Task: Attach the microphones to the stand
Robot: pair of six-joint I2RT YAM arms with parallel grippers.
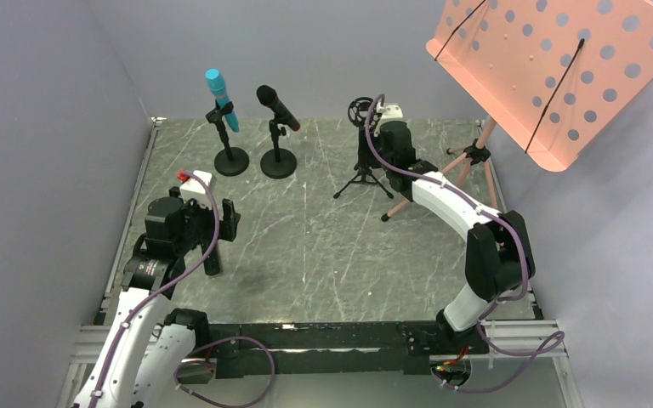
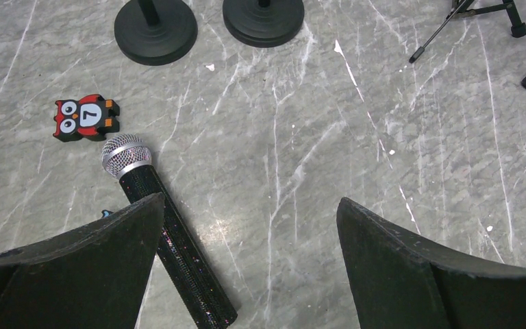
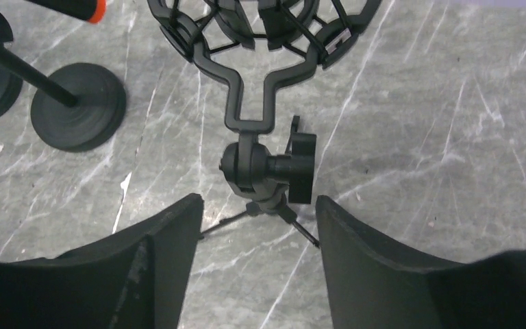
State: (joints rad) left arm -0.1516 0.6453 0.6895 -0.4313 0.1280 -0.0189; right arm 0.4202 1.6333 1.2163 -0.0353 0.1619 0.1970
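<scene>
A black microphone with a silver mesh head point(image 2: 126, 156) lies flat on the table, its handle point(image 2: 185, 264) running under my left finger point(image 2: 89, 260). My left gripper point(image 2: 250, 209) hovers above it, open and empty; it also shows in the top view point(image 1: 221, 240). The turquoise microphone point(image 1: 220, 99) and the black microphone point(image 1: 277, 107) with an orange end cap point(image 3: 85, 8) each sit clipped in a round-base stand. My right gripper point(image 3: 257, 205) is open and empty, just in front of the tripod stand's black shock mount point(image 3: 267, 31) and its knob point(image 3: 300, 168).
A red owl toy point(image 2: 85, 117) lies beside the mesh head. Two round stand bases point(image 2: 155, 31) point(image 2: 263, 19) stand at the back left. The tripod legs point(image 1: 362, 177) spread mid-table. An orange perforated music stand point(image 1: 553, 68) overhangs the back right, its legs point(image 1: 451, 166) beside my right arm.
</scene>
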